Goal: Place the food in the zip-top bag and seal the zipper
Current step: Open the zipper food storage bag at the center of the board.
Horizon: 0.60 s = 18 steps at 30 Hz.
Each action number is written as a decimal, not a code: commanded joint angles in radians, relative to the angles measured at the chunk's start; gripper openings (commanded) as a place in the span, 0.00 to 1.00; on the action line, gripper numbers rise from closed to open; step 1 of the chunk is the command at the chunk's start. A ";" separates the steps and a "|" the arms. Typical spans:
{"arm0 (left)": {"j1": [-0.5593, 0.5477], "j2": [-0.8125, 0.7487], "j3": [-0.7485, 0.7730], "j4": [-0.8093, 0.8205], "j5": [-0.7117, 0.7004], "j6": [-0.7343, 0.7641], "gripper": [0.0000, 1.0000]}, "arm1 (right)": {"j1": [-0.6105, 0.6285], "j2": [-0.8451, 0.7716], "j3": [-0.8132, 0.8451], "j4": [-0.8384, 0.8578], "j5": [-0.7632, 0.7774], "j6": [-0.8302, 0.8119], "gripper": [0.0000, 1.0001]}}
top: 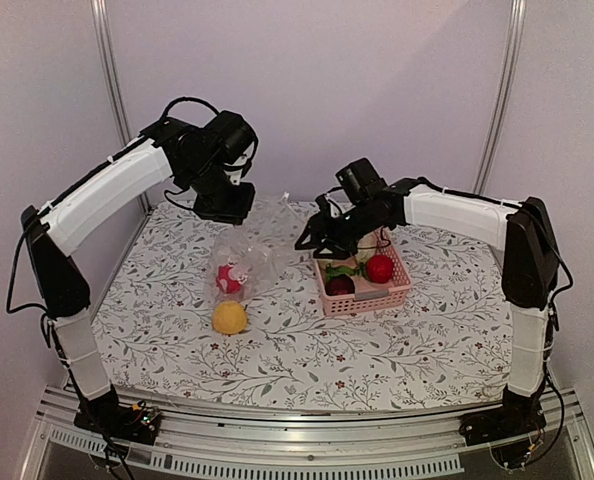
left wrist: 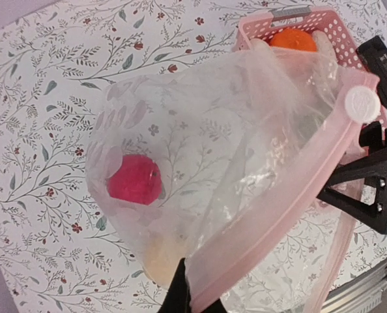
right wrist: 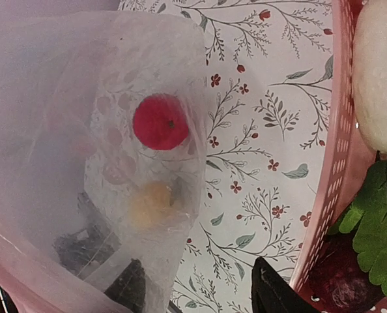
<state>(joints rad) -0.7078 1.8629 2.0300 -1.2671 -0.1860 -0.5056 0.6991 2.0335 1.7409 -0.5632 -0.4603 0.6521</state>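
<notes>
zip-top bag (top: 249, 240): one, being held up left of centre in the top view, its mouth raised for loading and its bottom sagging onto the table (top: 427, 340).
zipper (left wrist: 291, 189): one pink-tinted strip, lying unsealed.
left gripper (top: 229, 208): fingers are being pressed together on the zipper edge, so the mouth is gaping.
red piece (top: 229, 279): one, lying low inside the bag.
yellow piece (top: 230, 318): one, just below the bag; whether inside cannot be told.
right gripper (top: 317, 238): being hovered between bag and basket, fingers (right wrist: 268, 293) spread and empty, probably for the next fetch.
pink basket (top: 367, 300): one, right of centre, holding five pieces: red fruit (top: 379, 268), dark purple fruit (top: 340, 285), two cream-white vegetables (right wrist: 379, 78), orange fruit (left wrist: 292, 39), with green leaves (right wrist: 376, 228).
</notes>
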 commanded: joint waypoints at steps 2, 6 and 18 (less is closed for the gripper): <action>0.004 0.011 0.006 0.011 0.030 -0.001 0.00 | 0.001 -0.071 0.006 0.131 -0.120 -0.023 0.62; 0.011 0.019 0.026 0.019 0.025 0.012 0.00 | 0.011 -0.159 0.032 0.075 -0.094 -0.068 0.67; 0.060 0.057 0.038 0.066 0.014 0.036 0.00 | 0.206 -0.304 -0.167 0.109 0.059 -0.327 0.65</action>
<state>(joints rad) -0.6815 1.8919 2.0567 -1.2324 -0.1658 -0.4889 0.8375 1.6901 1.6588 -0.4835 -0.4545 0.4332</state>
